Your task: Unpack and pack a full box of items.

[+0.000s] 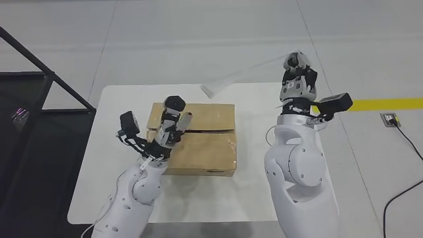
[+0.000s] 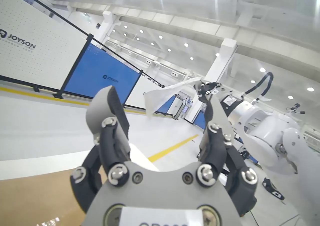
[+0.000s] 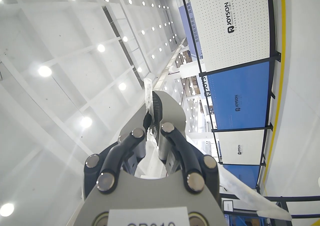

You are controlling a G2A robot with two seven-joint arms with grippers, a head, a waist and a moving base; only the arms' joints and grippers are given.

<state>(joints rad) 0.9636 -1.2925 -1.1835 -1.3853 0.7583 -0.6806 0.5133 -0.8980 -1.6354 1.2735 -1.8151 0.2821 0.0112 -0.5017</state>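
Right hand [image 1: 297, 61]: up high off the table's far right corner, fingers pressed together on one end of a clear plastic strip [image 1: 248, 73]. From that grip, long axis slanting down and leftward to a free end hanging over the far edge of the table [image 1: 92, 172], just beyond the box [image 1: 205, 147].

Left hand [image 1: 178, 112]: fingers apart and empty, pointing upward, poised over the left part of the box lid. Close to the strip's free end as seen from above, height between them not to be told.

Box: flaps down along a seam across its width, flat on mid-table, far nearer the left hand than the right.

Likely next: drop the strip clear of the box, then work the seam from the left side.
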